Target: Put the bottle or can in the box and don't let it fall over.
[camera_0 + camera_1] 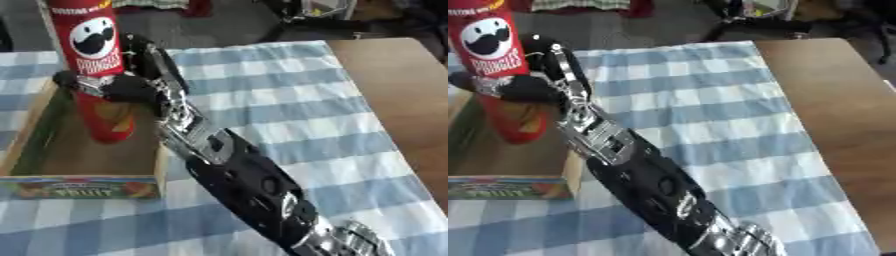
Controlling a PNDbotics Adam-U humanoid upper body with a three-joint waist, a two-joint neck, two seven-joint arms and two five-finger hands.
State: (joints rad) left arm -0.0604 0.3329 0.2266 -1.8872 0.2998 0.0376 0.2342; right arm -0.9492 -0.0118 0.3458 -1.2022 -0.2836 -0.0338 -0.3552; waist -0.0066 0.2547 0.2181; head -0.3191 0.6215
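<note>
A tall red Pringles can (92, 40) is held up, slightly tilted, over the open cardboard box (79, 189) at the left of the table, its base well above the box floor. My right hand (131, 87) reaches in from the lower right, its black fingers and thumb curled round the can's middle. The arm crosses over the box's right wall. The hand hides part of the can's middle band. The left hand shows in neither view.
A blue and white checked cloth (280, 100) covers most of the table, with bare brown wood (402, 90) along the right side. The box has a coloured fruit label on its front wall. Dark objects (745, 15) lie beyond the far edge.
</note>
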